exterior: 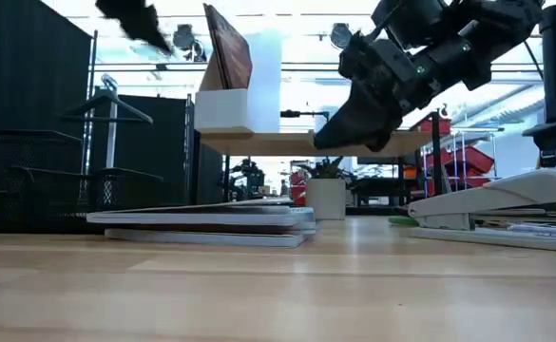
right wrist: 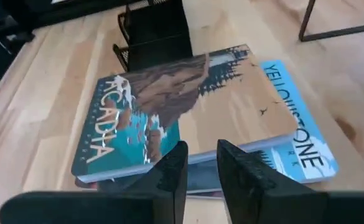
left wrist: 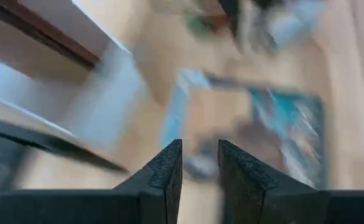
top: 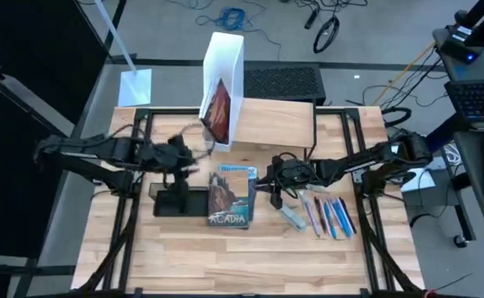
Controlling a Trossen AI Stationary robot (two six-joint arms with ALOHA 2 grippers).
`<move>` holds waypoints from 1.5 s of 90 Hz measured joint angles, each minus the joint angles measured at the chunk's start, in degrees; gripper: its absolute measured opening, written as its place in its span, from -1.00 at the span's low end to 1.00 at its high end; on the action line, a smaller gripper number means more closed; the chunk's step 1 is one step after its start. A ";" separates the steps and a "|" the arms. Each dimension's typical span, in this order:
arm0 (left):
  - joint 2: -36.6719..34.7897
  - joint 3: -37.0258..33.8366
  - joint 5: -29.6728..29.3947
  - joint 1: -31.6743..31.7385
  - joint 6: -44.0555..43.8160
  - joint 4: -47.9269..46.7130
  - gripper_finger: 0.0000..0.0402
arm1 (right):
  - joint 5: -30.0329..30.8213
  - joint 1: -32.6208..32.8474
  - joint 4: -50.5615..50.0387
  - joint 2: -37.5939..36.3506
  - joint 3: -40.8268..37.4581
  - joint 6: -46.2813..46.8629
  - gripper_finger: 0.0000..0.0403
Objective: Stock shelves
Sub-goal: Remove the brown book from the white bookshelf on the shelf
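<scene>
It was a robotics lab or workshop, not a home. The light-wood table (top: 184,257) stood on a bare grey floor strewn with loose cables, a blue coil (top: 232,16) among them beyond the table's far edge. A laptop (top: 480,98) sat on a stand past the table's right edge. Across the table, the low view showed dark curtained partitions (exterior: 30,123), metal racking, red storage bins (exterior: 453,142) and bright ceiling lights over an open hall.

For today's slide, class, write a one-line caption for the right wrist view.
Right end effector hovers, fingers nearly together, above the Acadia book stacked on a Yellowstone book, black tray beyond.
</scene>
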 joint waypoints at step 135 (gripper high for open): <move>10.39 -8.49 3.77 1.23 -2.33 10.69 -0.56 | 4.72 -0.02 0.12 1.38 0.00 -1.24 -0.65</move>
